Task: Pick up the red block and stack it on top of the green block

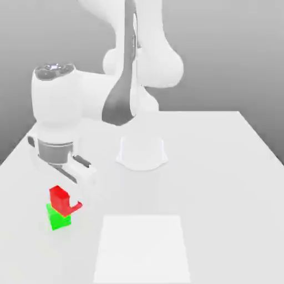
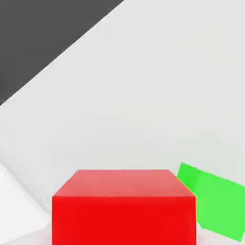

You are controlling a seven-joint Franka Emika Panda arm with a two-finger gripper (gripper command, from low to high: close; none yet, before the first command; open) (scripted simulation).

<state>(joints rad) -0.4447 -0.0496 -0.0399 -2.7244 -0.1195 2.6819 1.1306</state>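
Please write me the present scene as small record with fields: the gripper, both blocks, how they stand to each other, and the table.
gripper: closed on red block
red block: held in the gripper
green block: below the red one in the exterior view, partly hidden by it
contact between blocks: cannot tell
table: pale, at the exterior view's left of it both blocks
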